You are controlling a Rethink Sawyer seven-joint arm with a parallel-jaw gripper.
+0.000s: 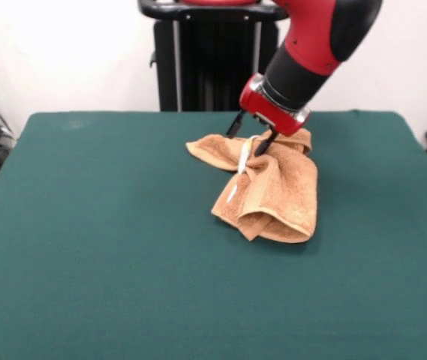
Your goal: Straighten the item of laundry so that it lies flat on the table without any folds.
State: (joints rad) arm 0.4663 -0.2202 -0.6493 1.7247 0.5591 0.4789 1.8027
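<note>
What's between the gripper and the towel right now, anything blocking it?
Nothing visible. The gripper is already down at the towel, its fingers at the rumpled top edge near the white tag. The table around the towel is bare green cloth.

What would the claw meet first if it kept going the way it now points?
The towel: the claw points down at its upper, bunched part and seems already at the cloth, though depth is unclear; the table lies beneath.
</note>
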